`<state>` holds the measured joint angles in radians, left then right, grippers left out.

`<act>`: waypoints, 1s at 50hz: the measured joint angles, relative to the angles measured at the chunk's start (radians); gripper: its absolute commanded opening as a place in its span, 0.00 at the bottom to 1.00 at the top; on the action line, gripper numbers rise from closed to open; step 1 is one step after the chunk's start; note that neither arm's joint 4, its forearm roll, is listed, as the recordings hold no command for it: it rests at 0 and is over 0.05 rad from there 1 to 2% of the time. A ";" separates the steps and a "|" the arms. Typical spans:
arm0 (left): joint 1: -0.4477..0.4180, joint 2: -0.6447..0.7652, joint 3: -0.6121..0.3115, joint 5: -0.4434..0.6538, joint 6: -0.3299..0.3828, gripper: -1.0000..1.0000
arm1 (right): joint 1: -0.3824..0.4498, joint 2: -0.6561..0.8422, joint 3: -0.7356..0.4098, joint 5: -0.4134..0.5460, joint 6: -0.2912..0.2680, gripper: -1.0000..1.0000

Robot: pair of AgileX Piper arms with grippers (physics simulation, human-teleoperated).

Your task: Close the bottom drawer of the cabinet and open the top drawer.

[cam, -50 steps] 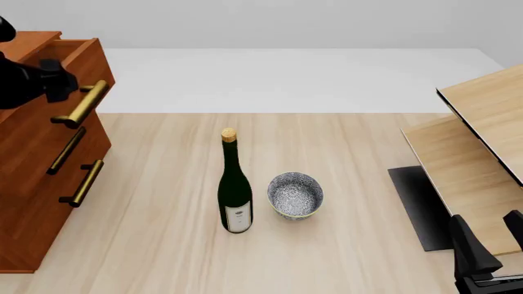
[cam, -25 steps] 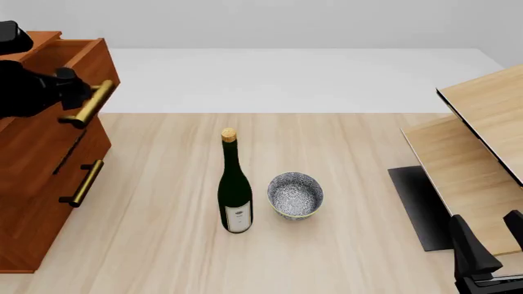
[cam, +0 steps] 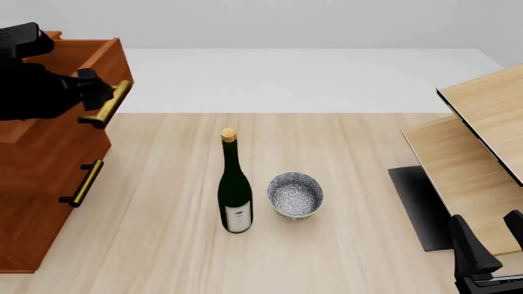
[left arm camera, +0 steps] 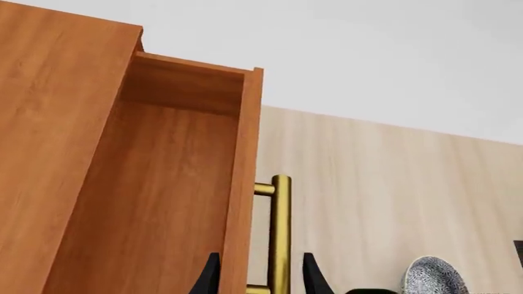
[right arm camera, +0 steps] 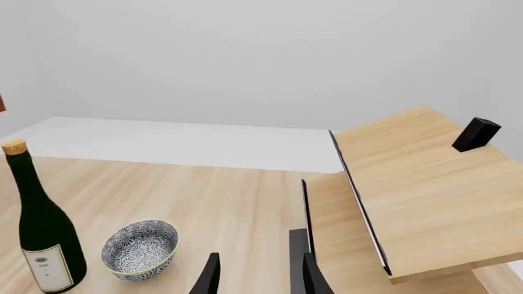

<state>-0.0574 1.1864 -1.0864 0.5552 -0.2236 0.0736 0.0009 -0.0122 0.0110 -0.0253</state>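
Top drawer (cam: 61, 86): reddish-brown wood box w/ brass bar handle (cam: 108, 104), sticking out of the cabinet (cam: 33, 202) at table's left edge. Left gripper (left arm camera: 257, 278) open around that handle, one finger each side of the bar; drawer's inside is plain wood. Bottom drawer (cam: 37, 211) below sits flush w/ cabinet front. Mid-table: green wine bottle (cam: 234, 187) upright, patterned bowl (cam: 295, 195) just beside. Right gripper (right arm camera: 255, 275) near-right corner, fingers apart, holding nothing, by pale slanted panels (cam: 482, 147).

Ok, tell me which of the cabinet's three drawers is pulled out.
The top drawer: it juts out past the closed fronts below, and the left end effector straddles its brass handle. The bottom drawer sits flush.
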 measured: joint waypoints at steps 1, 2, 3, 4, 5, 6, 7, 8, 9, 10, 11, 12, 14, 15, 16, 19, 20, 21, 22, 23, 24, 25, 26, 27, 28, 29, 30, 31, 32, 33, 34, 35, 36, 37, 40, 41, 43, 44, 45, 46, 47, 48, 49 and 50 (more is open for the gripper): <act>-0.004 0.000 0.000 -0.001 -0.006 1.00 | 0.000 0.000 0.000 0.000 0.000 1.00; -0.009 0.000 0.000 -0.002 -0.011 1.00 | 0.000 0.000 0.000 0.000 0.000 1.00; -0.013 0.000 0.000 -0.002 -0.017 1.00 | 0.000 0.000 0.000 0.000 0.000 1.00; -0.017 0.000 0.001 -0.003 -0.022 1.00 | -0.001 0.000 0.000 0.000 0.000 1.00; -0.021 0.000 0.001 -0.004 -0.026 1.00 | -0.001 0.000 0.000 0.000 0.000 1.00; -0.025 0.000 0.001 -0.005 -0.032 1.00 | -0.001 0.000 0.000 0.000 0.001 1.00; -0.030 0.000 0.001 -0.007 -0.037 1.00 | -0.001 0.000 0.000 0.000 0.001 1.00; -0.034 -0.001 0.002 -0.008 -0.042 1.00 | -0.001 0.000 0.000 0.000 0.001 1.00; -0.038 -0.001 0.002 -0.009 -0.047 1.00 | -0.001 0.000 0.001 0.000 0.001 1.00; -0.043 -0.001 0.002 -0.010 -0.053 1.00 | -0.001 0.000 0.001 0.000 0.001 1.00; -0.048 -0.001 0.003 -0.012 -0.059 1.00 | -0.001 0.000 0.001 0.000 0.001 1.00; -0.054 -0.001 0.003 -0.014 -0.065 1.00 | -0.001 0.000 0.001 0.000 0.001 1.00; -0.064 -0.001 0.004 -0.018 -0.076 1.00 | -0.002 0.000 0.001 0.000 0.001 1.00; -0.070 -0.002 0.005 -0.020 -0.082 1.00 | -0.002 0.000 0.001 0.000 0.001 1.00; -0.076 -0.002 0.006 -0.022 -0.087 1.00 | -0.002 0.000 0.001 0.000 0.001 1.00; -0.093 -0.001 0.006 -0.026 -0.111 1.00 | -0.002 0.000 0.001 0.000 0.001 1.00; -0.100 -0.001 0.007 -0.028 -0.117 1.00 | -0.002 0.000 0.001 0.000 0.001 1.00; -0.106 -0.001 0.007 -0.029 -0.126 1.00 | -0.002 0.000 0.001 0.000 0.001 1.00; -0.112 -0.001 0.007 -0.030 -0.134 1.00 | -0.002 0.000 0.001 0.000 0.001 1.00; -0.118 -0.001 0.007 -0.032 -0.143 1.00 | -0.002 0.000 0.001 0.000 0.001 1.00; -0.124 0.000 0.007 -0.032 -0.154 1.00 | -0.002 0.000 0.001 0.000 0.001 1.00; -0.129 0.000 0.007 -0.034 -0.162 1.00 | -0.002 0.000 0.001 0.000 0.001 1.00; -0.136 0.000 0.007 -0.035 -0.170 1.00 | -0.002 0.000 0.001 0.000 0.001 1.00; -0.141 0.001 0.007 -0.036 -0.181 1.00 | -0.003 0.000 0.001 0.000 0.001 1.00; -0.147 0.001 0.007 -0.037 -0.192 1.00 | -0.003 0.000 0.001 0.000 0.001 1.00; -0.152 0.001 0.008 -0.039 -0.194 1.00 | -0.003 0.000 0.000 0.000 0.001 1.00; -0.158 0.002 0.008 -0.042 -0.198 1.00 | -0.003 0.000 0.000 0.000 0.001 1.00; -0.165 0.002 0.008 -0.043 -0.207 1.00 | -0.003 0.000 0.000 0.000 0.001 1.00; -0.170 0.003 0.007 -0.044 -0.217 1.00 | -0.004 0.000 0.000 0.000 0.001 1.00; -0.174 0.003 0.007 -0.044 -0.227 1.00 | -0.004 0.000 0.000 0.000 0.001 1.00; -0.179 0.004 0.007 -0.044 -0.237 1.00 | -0.004 0.000 0.000 0.000 0.001 1.00; -0.184 0.005 0.006 -0.045 -0.246 1.00 | -0.004 0.000 0.000 0.000 0.001 1.00; -0.188 0.005 0.006 -0.045 -0.256 1.00 | -0.004 0.000 0.000 0.000 0.001 1.00; -0.192 0.006 0.005 -0.045 -0.266 1.00 | -0.004 0.000 0.000 0.000 0.001 1.00; -0.205 0.008 0.004 -0.045 -0.294 1.00 | -0.005 0.000 0.000 0.000 0.001 1.00; -0.210 0.009 0.004 -0.045 -0.302 1.00 | -0.005 0.000 0.000 0.000 0.001 1.00; -0.223 0.010 0.005 -0.052 -0.302 1.00 | -0.005 0.000 -0.001 0.000 0.001 1.00; -0.228 0.010 0.005 -0.054 -0.306 1.00 | -0.005 0.000 -0.001 0.000 0.001 1.00; -0.234 0.011 0.006 -0.057 -0.309 1.00 | -0.005 0.000 -0.001 0.000 0.001 1.00; -0.240 0.011 0.006 -0.061 -0.308 1.00 | -0.005 0.000 -0.001 0.000 0.001 1.00; -0.247 0.012 0.008 -0.066 -0.304 1.00 | -0.006 0.000 -0.001 0.001 0.001 1.00; -0.254 0.012 0.009 -0.071 -0.300 1.00 | -0.006 0.000 -0.002 0.001 0.001 1.00; -0.261 0.014 0.009 -0.075 -0.297 1.00 | -0.006 0.000 -0.002 0.001 0.001 1.00; -0.267 0.015 0.010 -0.079 -0.295 1.00 | -0.006 0.001 -0.002 0.001 0.001 1.00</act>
<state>-0.3248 1.2010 -1.0766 0.4758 -0.5189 0.0677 0.0016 -0.0143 0.0118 -0.0240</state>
